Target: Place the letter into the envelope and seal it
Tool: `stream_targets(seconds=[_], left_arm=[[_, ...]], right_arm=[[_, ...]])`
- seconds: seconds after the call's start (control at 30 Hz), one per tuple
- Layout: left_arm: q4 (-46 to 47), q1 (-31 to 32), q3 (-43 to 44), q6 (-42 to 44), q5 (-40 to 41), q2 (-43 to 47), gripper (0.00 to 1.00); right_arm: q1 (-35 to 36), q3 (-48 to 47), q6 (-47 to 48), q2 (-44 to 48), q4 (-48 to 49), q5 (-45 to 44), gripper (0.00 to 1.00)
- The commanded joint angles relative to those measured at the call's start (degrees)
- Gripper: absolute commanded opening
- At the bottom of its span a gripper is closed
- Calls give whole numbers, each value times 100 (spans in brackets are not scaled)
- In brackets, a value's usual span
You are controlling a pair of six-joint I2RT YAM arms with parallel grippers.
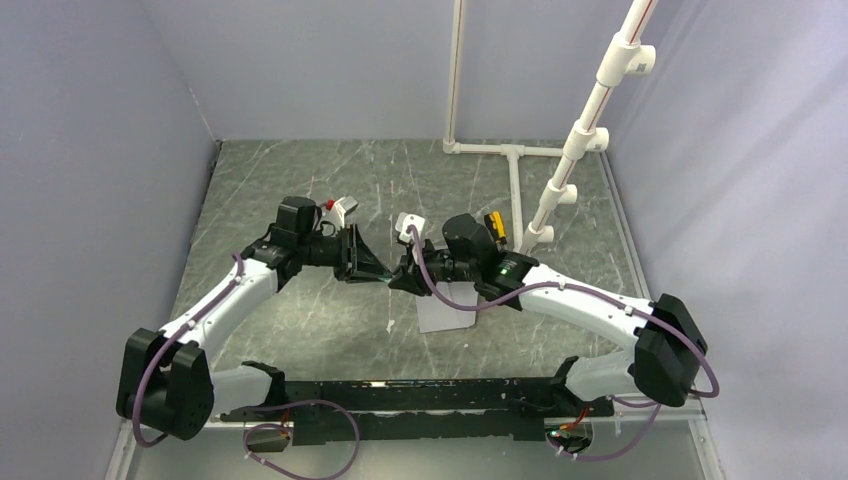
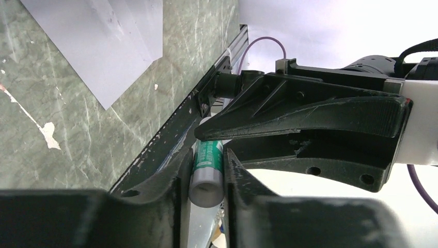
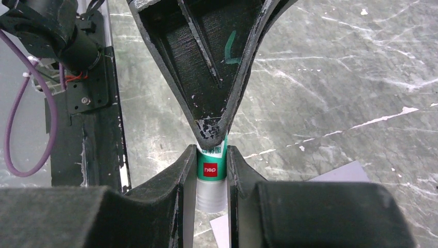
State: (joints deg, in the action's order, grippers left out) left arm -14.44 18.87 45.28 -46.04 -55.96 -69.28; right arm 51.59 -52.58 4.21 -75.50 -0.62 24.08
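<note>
A glue stick (image 2: 207, 170) with a green label and white ends is held above the table between both grippers. My left gripper (image 2: 206, 155) is shut on one end. My right gripper (image 3: 212, 155) is shut on the other end of the glue stick (image 3: 212, 170). The two grippers meet tip to tip in the top view, the left gripper (image 1: 372, 267) and the right gripper (image 1: 397, 275). The grey envelope (image 1: 445, 315) lies flat on the table just below and right of them; it also shows in the left wrist view (image 2: 103, 41) and in the right wrist view (image 3: 341, 173). The letter is not in view.
A white pipe frame (image 1: 590, 130) stands at the back right of the green marbled table (image 1: 300, 330). A black rail (image 1: 420, 395) runs along the near edge between the arm bases. Grey walls close in on the left, back and right.
</note>
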Motion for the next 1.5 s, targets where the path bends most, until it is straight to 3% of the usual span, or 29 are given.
stream_targets(seconds=[0.0, 0.07, 0.2, 0.23, 0.33, 0.37, 0.43, 0.57, 0.7, 0.8, 0.93, 1.07, 1.23, 1.47], left_arm=[[-23, -15, 249, 152, -232, -108, 21], [138, -15, 209, 47, -321, -129, 6], [178, -15, 210, 35, -367, -60, 3], [139, -15, 244, 34, -337, -21, 2], [235, -15, 327, -149, -255, 72, 3], [373, -15, 336, -293, -272, 98, 2], [699, -15, 341, -650, -304, 154, 2], [1323, -15, 364, -1498, -312, 309, 2], [1937, -15, 391, -2298, -257, 421, 2], [2167, -15, 425, -2721, -157, 517, 2], [2500, -15, 371, -3165, -79, 568, 2], [2883, -15, 226, -3595, -40, 556, 2], [3303, -15, 29, -4021, 54, 539, 3], [3342, -15, 68, -4104, 58, 553, 2]], right_arm=[[-35, -328, 238, -21, 89, 287, 14], [-40, -341, 225, -19, 89, 305, 16], [-171, -310, -140, 70, 89, 224, 26], [-229, -255, -286, 136, 162, 193, 34], [-434, 109, -1092, 579, 674, -9, 75], [-541, 257, -1436, 754, 821, -24, 82], [-700, 280, -2094, 1029, 900, -58, 86], [-919, 233, -4062, 1460, 730, -781, 87], [-943, 780, -6252, 1735, 1335, -1165, 85], [-941, 1076, -7100, 1714, 1993, -1008, 84], [-932, 919, -7343, 1500, 2464, -529, 79], [-932, 1196, -7739, 1583, 3217, -501, 62], [-944, 1409, -7986, 1661, 3634, -532, 50], [-940, 1277, -7944, 1527, 3557, -300, 49]])
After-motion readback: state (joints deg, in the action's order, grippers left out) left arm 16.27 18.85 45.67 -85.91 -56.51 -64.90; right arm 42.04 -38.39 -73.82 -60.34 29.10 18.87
